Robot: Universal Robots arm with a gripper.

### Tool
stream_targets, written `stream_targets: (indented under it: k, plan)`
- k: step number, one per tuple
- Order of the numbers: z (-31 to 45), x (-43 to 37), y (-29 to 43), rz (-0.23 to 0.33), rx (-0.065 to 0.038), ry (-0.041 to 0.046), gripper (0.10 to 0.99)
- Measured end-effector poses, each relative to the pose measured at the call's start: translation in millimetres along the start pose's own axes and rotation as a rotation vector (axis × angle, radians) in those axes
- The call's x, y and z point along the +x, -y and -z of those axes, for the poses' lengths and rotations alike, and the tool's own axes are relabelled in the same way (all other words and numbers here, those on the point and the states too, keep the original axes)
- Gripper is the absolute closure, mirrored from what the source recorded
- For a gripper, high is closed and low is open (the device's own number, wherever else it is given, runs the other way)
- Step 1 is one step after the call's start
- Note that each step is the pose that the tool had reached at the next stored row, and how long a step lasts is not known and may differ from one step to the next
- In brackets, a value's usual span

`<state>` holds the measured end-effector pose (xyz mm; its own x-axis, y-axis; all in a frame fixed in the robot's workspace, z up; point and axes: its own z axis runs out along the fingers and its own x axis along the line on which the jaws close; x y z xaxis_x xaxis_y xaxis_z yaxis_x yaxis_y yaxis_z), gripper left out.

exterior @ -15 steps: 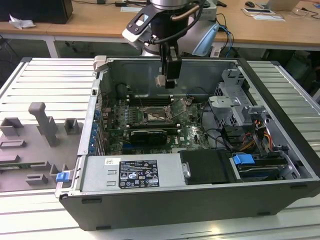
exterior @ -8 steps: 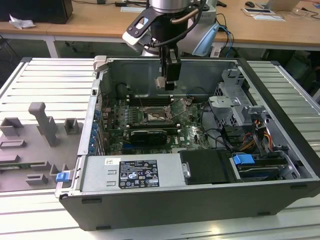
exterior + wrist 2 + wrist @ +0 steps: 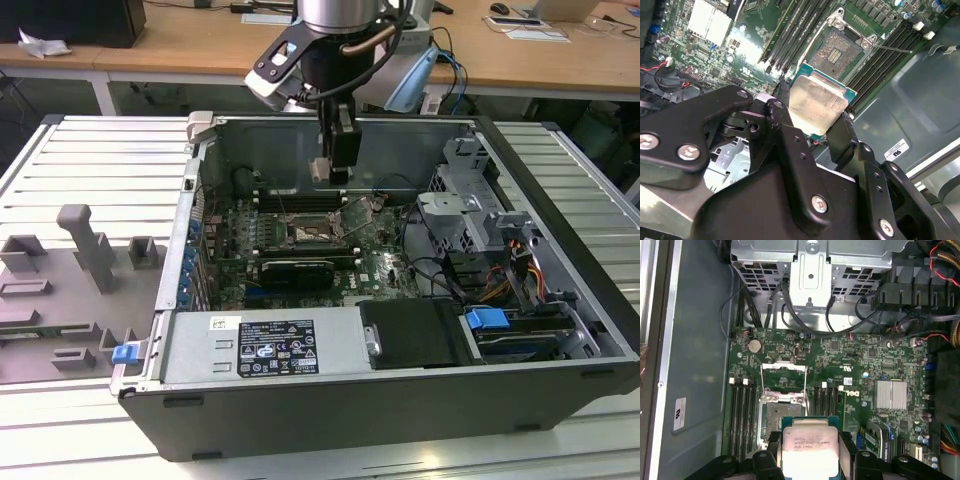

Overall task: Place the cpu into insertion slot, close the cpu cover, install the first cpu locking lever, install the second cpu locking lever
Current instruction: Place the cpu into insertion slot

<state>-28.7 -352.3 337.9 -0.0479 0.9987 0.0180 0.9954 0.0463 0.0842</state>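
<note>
The fingers are clamped on two opposite edges of the cpu, metal top facing the wrist, so the gripper holds the chip clear of the green motherboard, inside the open computer case. In both wrist views the insertion slot lies bare beneath and ahead of the chip, which overlaps only its near edge in the first wrist view. The chip's sides appear square to the socket's, and the cpu cover stands open beyond the slot.
</note>
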Motion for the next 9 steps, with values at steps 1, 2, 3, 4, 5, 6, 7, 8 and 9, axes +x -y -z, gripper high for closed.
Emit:
stream_targets:
  k: [1,2,3,4,5,6,7,8,9]
  plan:
    - [-1.0,0.0,0.1,0.0,0.0,0.0001,0.545]
    - [-2.3,0.0,0.2,0.0,0.0,0.0001,0.545]
    - [-3.5,-0.1,0.3,-0.001,0.0,0.0002,0.545]
    - [-4.8,-0.1,0.4,-0.001,0.0,0.0002,0.545]
    - [-5.9,-0.1,0.5,-0.001,0.0,0.0001,0.545]
    - [-6.8,-0.1,0.6,-0.001,0.0,0.0003,0.545]
    - [-7.6,-0.1,0.7,-0.002,0.0,0.0003,0.545]
    - [-8.2,-0.2,0.7,-0.002,0.0,0.0002,0.545]
    - [-8.9,-0.2,0.8,-0.002,0.0,0.0003,0.545]
